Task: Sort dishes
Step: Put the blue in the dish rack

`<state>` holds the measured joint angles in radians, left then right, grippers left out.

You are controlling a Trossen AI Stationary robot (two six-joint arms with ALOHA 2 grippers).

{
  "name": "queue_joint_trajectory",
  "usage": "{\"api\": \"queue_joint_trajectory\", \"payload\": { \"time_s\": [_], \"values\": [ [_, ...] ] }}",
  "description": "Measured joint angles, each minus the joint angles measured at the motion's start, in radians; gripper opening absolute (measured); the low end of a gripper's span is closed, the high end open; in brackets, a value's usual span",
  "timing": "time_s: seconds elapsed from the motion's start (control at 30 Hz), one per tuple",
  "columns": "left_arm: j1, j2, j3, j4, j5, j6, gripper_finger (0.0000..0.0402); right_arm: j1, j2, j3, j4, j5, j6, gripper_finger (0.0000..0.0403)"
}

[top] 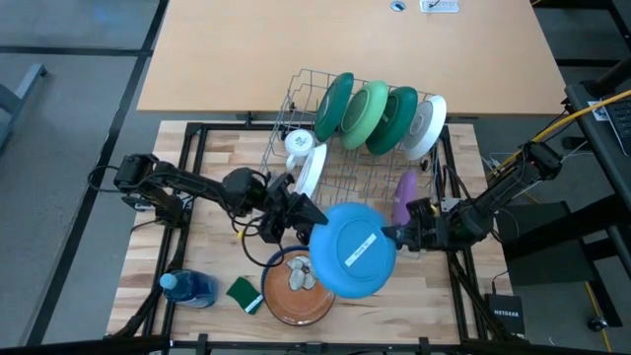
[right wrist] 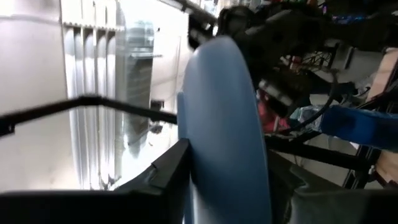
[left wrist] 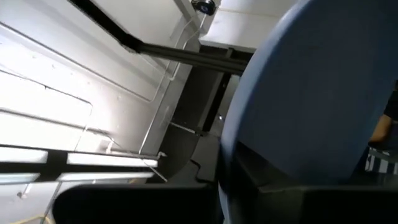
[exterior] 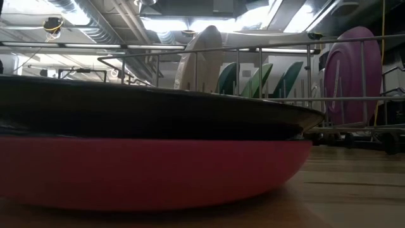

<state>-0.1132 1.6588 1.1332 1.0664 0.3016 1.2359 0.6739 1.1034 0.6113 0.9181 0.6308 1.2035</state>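
Above the front of the table, a blue plate (top: 352, 250) hangs between both arms — the left gripper (top: 308, 223) pinched tight on its near-left rim, the right gripper (top: 396, 236) still partly open around the opposite edge, which looks like a handover so one arm can turn it upright for the wire dish rack (top: 296, 106). Rack slots beside the purple plate (top: 403, 193) and white plate (top: 312, 168) seem free, while the brown plate (top: 295, 288) sits well beneath — plenty of room downward and upward.

Left gripper (top: 308, 213) clamped, right gripper (top: 392, 235) still partly open
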Motion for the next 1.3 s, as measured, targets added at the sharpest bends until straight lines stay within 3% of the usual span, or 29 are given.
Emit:
{"api": "queue_joint_trajectory", "payload": {
  "time_s": [0.23,0.47,0.83,1.13,1.3],
  "values": [
    [0.007,0.005,-0.004,-0.031,-0.064,-0.002,0.0029,0.002,0.002,0.000,-0.004,-0.087,-0.078,0.0095],
    [0.026,0.007,-0.004,-0.046,-0.087,-0.018,0.0012,0.001,0.000,0.001,0.008,-0.089,-0.144,0.0046],
    [0.046,0.005,-0.003,-0.068,-0.108,-0.018,0.0049,0.000,0.001,0.000,0.069,-0.071,-0.252,0.0038],
    [0.044,0.005,-0.001,-0.095,-0.433,-0.126,0.0115,-0.003,-0.001,-0.001,0.079,-0.056,-0.310,0.0036],
    [0.045,0.003,0.000,-0.149,-0.537,-0.138,0.0138,-0.002,-0.023,-0.003,0.074,-0.056,-0.319,0.0036]
  ]
}}
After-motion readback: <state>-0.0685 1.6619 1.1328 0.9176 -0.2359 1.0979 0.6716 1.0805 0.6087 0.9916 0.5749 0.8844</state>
